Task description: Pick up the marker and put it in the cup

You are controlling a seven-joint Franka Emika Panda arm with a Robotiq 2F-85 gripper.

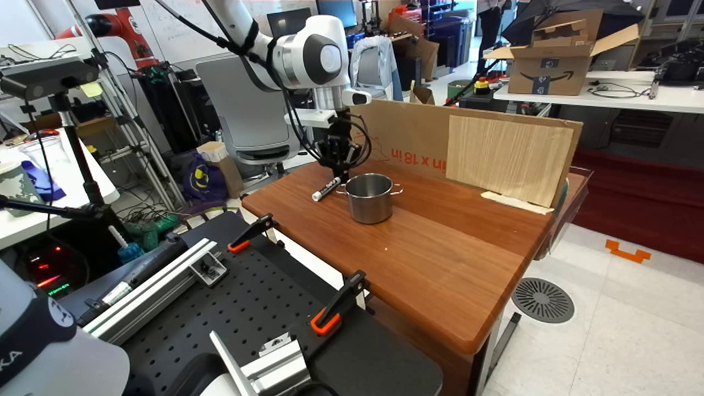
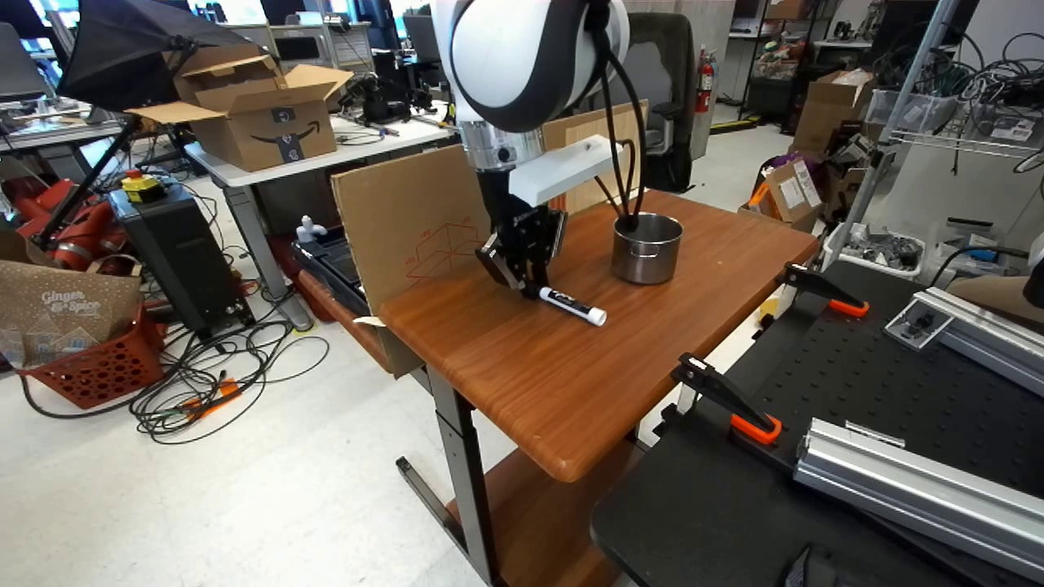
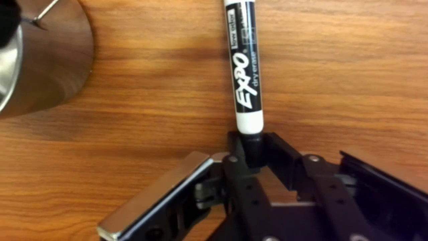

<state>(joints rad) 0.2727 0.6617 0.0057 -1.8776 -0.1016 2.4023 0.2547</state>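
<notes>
The marker [image 1: 325,190] has a white body, black label and black cap end. It lies tilted beside the cup in both exterior views [image 2: 573,306] and runs up the middle of the wrist view [image 3: 245,67]. My gripper [image 3: 252,142] is closing on its black cap end, with a finger on each side; it also shows in both exterior views [image 1: 341,175] [image 2: 532,287]. Whether the marker touches the table, I cannot tell. The shiny metal cup [image 1: 370,209] stands upright close by [image 2: 646,259], partly cut off at the wrist view's top left [image 3: 67,57].
The wooden table [image 1: 440,258] carries an upright cardboard sheet [image 1: 407,126] along its back edge. Black clamps [image 1: 341,300] sit at the near edge, by the black perforated board [image 1: 258,308]. Arm cables [image 2: 624,163] hang down and overlap the cup in an exterior view.
</notes>
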